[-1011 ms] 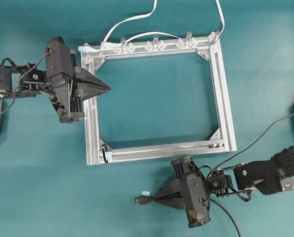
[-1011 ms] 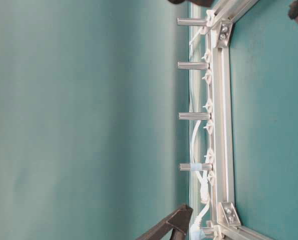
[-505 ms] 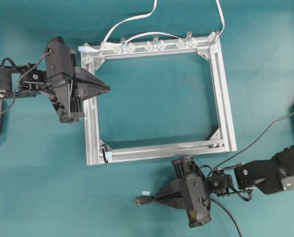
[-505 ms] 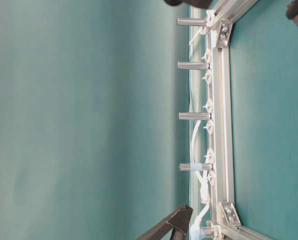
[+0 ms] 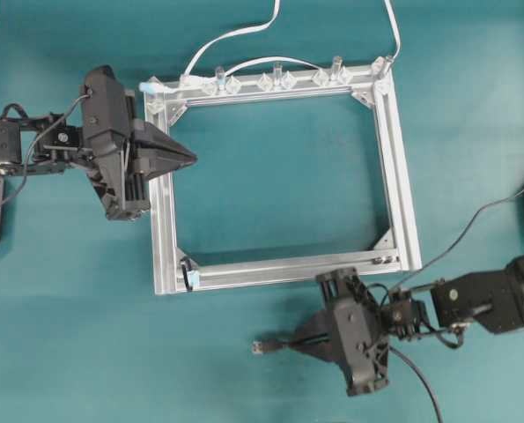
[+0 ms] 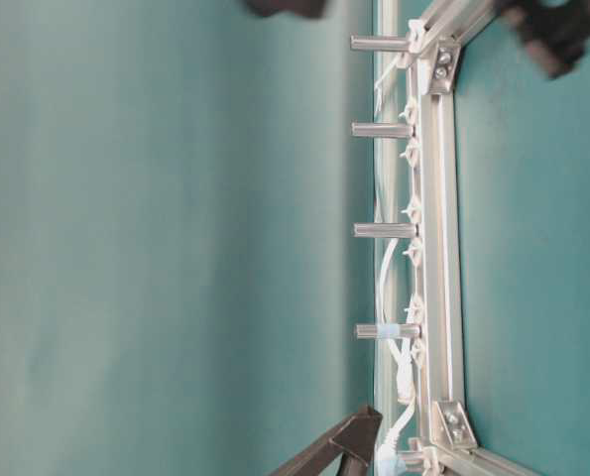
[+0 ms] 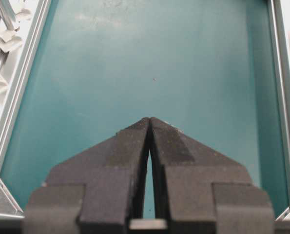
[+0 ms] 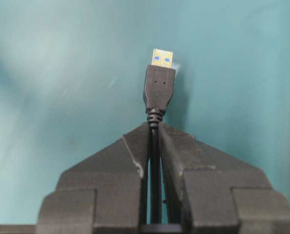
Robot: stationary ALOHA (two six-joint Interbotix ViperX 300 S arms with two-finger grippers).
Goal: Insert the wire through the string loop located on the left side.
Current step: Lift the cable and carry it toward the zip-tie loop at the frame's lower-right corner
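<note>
The wire [image 5: 275, 345] is lying level, its plug pointing left, pinched in the right gripper [image 5: 307, 342] below the frame [image 5: 163, 231]. The string loop [image 5: 188, 274] is sitting up and left of the plug, at the frame's lower left corner. The left gripper [image 5: 189, 158] is pressed together, holding nothing, farther up.

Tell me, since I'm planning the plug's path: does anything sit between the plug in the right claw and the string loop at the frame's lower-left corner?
Nothing visible does. The right claw holds the wire below the frame, plug pointing left over bare mat. The string loop lies up and left of it; the left claw is shut farther up that rail.
</note>
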